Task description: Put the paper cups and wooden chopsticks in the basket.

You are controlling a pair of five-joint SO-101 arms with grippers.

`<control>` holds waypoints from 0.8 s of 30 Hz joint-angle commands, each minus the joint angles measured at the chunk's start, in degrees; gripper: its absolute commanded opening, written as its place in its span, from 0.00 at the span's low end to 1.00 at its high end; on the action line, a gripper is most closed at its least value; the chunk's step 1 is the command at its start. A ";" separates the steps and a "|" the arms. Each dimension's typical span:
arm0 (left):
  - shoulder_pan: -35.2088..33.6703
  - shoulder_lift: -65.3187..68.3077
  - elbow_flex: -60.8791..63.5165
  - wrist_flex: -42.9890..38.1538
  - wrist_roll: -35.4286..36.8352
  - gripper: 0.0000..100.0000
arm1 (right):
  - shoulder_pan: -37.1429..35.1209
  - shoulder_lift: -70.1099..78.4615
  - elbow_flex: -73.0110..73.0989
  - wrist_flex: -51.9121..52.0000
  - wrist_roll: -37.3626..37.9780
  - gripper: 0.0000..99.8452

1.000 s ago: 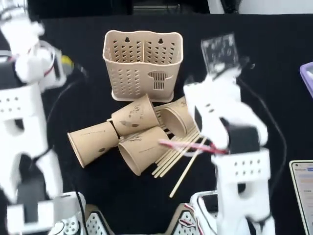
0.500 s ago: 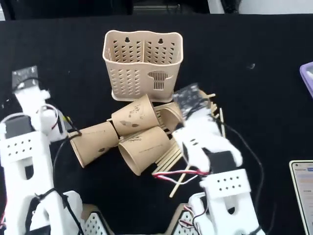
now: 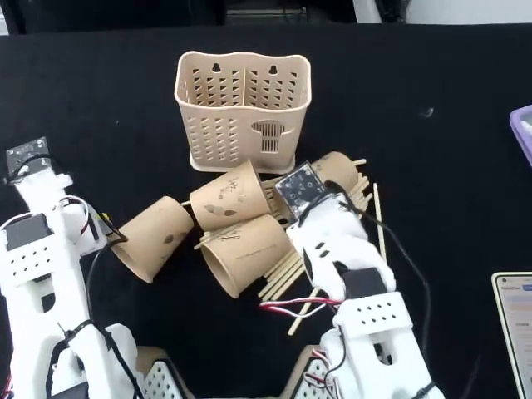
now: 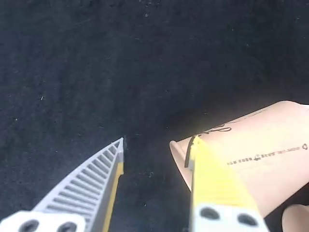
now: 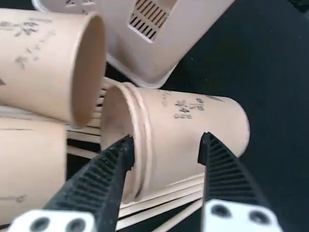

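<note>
A beige slotted basket (image 3: pixel 241 108) stands upright at the back. Several paper cups lie on their sides in front of it: a left cup (image 3: pixel 154 237), an upper cup (image 3: pixel 229 195), a lower cup (image 3: pixel 245 253) and a right cup (image 3: pixel 339 169). Wooden chopsticks (image 3: pixel 287 270) lie under and beside them. My left gripper (image 4: pixel 157 141) is open, and the left cup's rim (image 4: pixel 179 151) touches its yellow finger. My right gripper (image 5: pixel 166 139) is open, with its fingers on either side of the right cup (image 5: pixel 193 125) near its rim.
A single chopstick (image 3: pixel 378 218) lies to the right of the right arm (image 3: pixel 341 258). A purple object (image 3: pixel 524 125) and a phone (image 3: pixel 515 320) sit at the right edge. Black cloth (image 3: pixel 432 166) covers the table.
Both arms came down to the table. The right gripper dropped over the right cup. The left gripper reached the left cup, which swung round and shifted a little.
</note>
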 commanded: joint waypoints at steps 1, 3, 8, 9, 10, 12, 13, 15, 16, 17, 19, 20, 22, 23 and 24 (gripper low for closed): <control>-0.48 -1.32 -0.22 -0.79 0.35 0.22 | 5.01 -1.36 -0.04 -3.60 2.73 0.22; -0.57 -1.32 -0.22 -0.79 0.35 0.22 | 6.68 -1.19 0.13 -4.13 3.96 0.22; -0.31 -1.32 -0.22 -0.70 0.35 0.22 | 6.95 -1.54 1.54 -4.31 6.07 0.11; -0.31 -1.32 -0.31 -0.70 0.35 0.22 | 7.12 -1.63 1.45 -4.31 5.89 0.05; -0.31 -1.32 -0.48 -0.70 0.35 0.22 | 7.12 -1.63 1.19 -4.40 5.89 0.01; -0.22 -1.32 -0.84 -0.70 0.35 0.22 | 7.21 -1.71 -0.04 -4.22 5.71 0.02; -0.22 -1.32 -0.92 -0.70 0.35 0.22 | 7.21 -1.71 -1.01 -3.96 5.71 0.01; -0.22 -1.32 -1.98 -0.70 0.44 0.22 | 7.56 -1.71 -3.56 -2.20 5.63 0.01; -0.22 -1.32 -2.59 -0.70 0.44 0.22 | 8.09 -1.71 -5.32 -0.18 4.84 0.01; -0.22 -1.32 -3.38 -0.62 0.44 0.22 | 8.26 -1.71 -7.25 2.02 3.52 0.01; -0.22 -1.32 -5.67 1.23 0.44 0.22 | 8.88 -1.71 -11.65 7.03 1.58 0.01; -0.22 -1.32 -6.90 2.29 0.44 0.22 | 9.14 -1.71 -13.76 9.41 0.97 0.01; -0.22 -1.32 -8.92 4.13 0.44 0.22 | 9.32 -1.71 -17.63 13.80 0.53 0.01; -0.22 -1.32 -9.71 4.84 0.44 0.22 | 9.32 -1.71 -19.47 15.91 0.53 0.01; -0.22 -1.32 -10.42 5.36 0.44 0.22 | 9.41 -1.71 -21.49 18.20 0.53 0.01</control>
